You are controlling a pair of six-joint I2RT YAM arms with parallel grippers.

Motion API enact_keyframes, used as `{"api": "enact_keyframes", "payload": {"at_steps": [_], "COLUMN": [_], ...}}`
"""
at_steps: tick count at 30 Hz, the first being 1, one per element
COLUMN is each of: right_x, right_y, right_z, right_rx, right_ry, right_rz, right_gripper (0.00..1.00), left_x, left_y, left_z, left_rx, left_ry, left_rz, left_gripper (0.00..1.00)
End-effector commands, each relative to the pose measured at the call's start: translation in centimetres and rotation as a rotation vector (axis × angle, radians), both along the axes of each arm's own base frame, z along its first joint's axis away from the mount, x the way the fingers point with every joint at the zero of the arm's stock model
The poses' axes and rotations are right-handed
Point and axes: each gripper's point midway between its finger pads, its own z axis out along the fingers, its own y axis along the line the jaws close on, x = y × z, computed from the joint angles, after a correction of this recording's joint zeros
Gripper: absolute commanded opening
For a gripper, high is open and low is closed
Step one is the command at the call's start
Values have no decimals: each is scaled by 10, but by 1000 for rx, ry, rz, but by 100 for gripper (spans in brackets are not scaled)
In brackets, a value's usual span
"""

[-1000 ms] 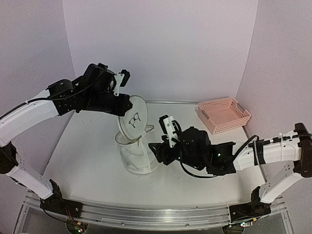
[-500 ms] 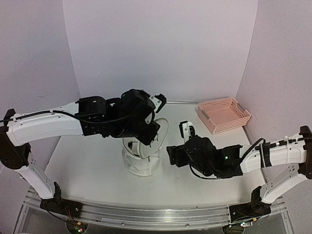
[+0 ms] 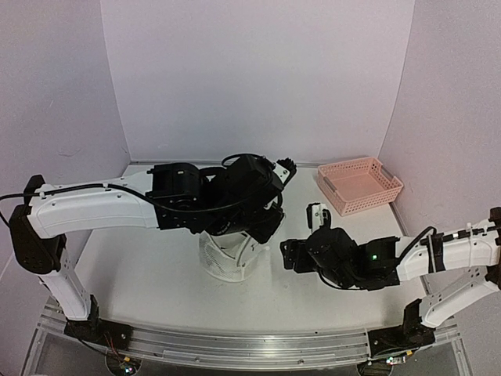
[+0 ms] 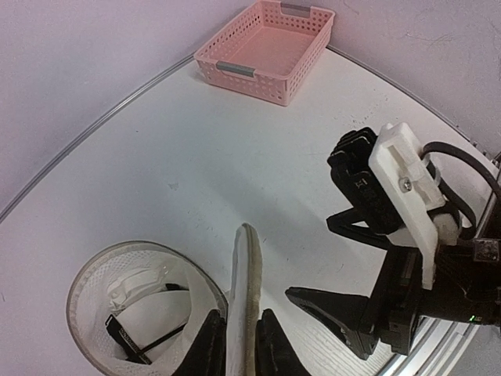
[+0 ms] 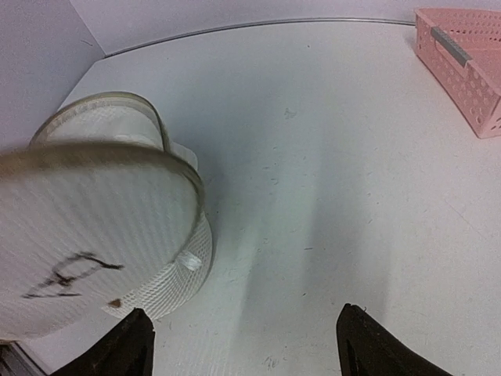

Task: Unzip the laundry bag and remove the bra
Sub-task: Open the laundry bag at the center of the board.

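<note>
The laundry bag [image 3: 225, 258] stands open on the table under my left arm. In the left wrist view its round open body [image 4: 88, 276] shows the white bra [image 4: 139, 283] with black straps inside. My left gripper [image 4: 239, 349] is shut on the edge of the bag's round lid [image 4: 248, 274], held on edge beside the opening. In the right wrist view the lid with the black bra drawing [image 5: 86, 235] fills the left side. My right gripper [image 5: 250, 345] is open and empty, low over the table just right of the bag, also in the top view [image 3: 288, 256].
A pink lattice basket [image 3: 360, 185] stands at the back right of the table, also in the left wrist view [image 4: 266, 39] and the right wrist view [image 5: 466, 63]. My right gripper's black fingers [image 4: 333, 305] lie close to the right of the held lid.
My left arm has swung right and down, carrying the lid from high at the back left over to the bag's right side. My right gripper has drawn back to the right, away from the bag.
</note>
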Motion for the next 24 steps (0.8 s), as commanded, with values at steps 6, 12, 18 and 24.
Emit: {"api": "enact_keyframes", "payload": {"at_steps": [6, 12, 18, 24], "right_x": [-9, -10, -15, -24], "right_y": [32, 31, 10, -20], "right_z": [10, 0, -14, -37], "right_rx": [212, 224, 215, 193], "right_ry": [90, 127, 149, 197], "right_rz": [55, 33, -10, -72], "right_gripper": [80, 78, 77, 77], "left_x": [-9, -8, 3, 14], "left_y": [-8, 0, 13, 21], "left_z": [16, 15, 14, 3], "left_rx": [-82, -85, -69, -33], "left_ry": [42, 42, -8, -33], "left_rz": [-3, 27, 99, 144], "left_gripper": [16, 24, 40, 47]}}
